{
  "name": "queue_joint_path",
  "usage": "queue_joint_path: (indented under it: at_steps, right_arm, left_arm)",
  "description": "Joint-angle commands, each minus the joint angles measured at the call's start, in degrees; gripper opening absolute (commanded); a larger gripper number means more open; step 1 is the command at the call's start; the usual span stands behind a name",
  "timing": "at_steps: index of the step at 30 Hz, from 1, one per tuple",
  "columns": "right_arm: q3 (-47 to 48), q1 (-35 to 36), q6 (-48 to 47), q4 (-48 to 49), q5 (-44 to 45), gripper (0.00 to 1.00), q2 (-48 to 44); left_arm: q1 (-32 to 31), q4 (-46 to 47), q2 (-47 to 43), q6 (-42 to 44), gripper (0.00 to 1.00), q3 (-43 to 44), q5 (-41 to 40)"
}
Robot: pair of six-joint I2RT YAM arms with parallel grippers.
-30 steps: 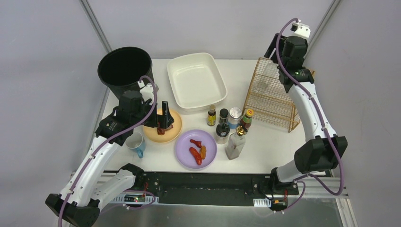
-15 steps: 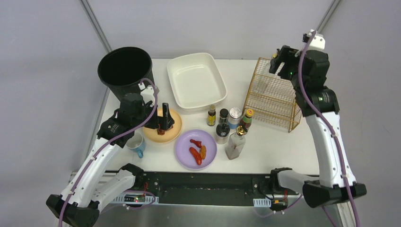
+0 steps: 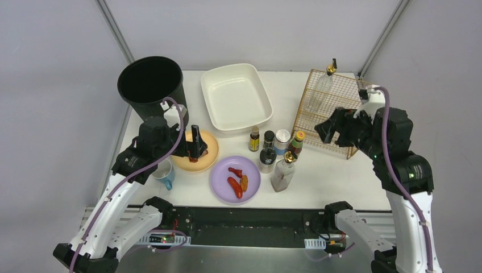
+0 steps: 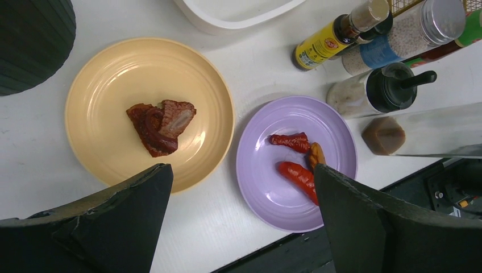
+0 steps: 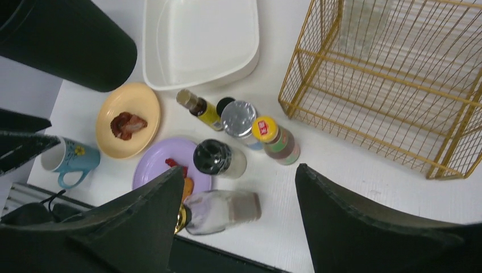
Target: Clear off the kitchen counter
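The kitchen counter (image 3: 335, 176) is the white tabletop. On it sit a yellow plate (image 3: 207, 156) with a piece of browned meat (image 4: 161, 125), a purple plate (image 3: 253, 173) with red and orange food pieces (image 4: 295, 159), a blue mug (image 3: 165, 173), and a cluster of seasoning bottles (image 3: 275, 145) beside a clear glass bottle (image 3: 283, 170). My left gripper (image 3: 195, 147) (image 4: 241, 170) hangs open above the yellow plate, holding nothing. Open and empty too, my right gripper (image 3: 325, 129) (image 5: 239, 169) hovers high in front of the gold wire rack (image 3: 332, 122).
A black bin (image 3: 149, 85) stands at the back left and a white basin (image 3: 236, 96) at the back middle. A clear bottle with a gold cap (image 3: 327, 82) stands in the rack's far part. A black rail (image 3: 244, 224) lines the front edge.
My right arm has swung from over the rack's far corner down toward its near side, uncovering the clear bottle there. The left gripper has hardly moved.
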Motion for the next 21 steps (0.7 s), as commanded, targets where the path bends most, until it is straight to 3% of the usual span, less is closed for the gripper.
queue_joint_path:
  at_steps: [1, 11, 21]
  right_arm:
    - [-0.2, 0.3, -0.2, -10.5, -5.4, 0.75, -2.7]
    - [-4.1, 0.3, 0.4, -19.6, -15.1, 0.79, -8.1]
    - [-8.9, 0.3, -0.2, -20.0, -23.7, 0.82, -13.4]
  left_arm:
    - [0.4, 1.9, -1.0, -1.1, 1.00, -0.5, -1.5]
    - [0.4, 1.9, -3.3, -0.8, 1.00, -1.1, -1.3]
    - [0.4, 1.9, -3.5, -0.4, 1.00, -1.0, 0.0]
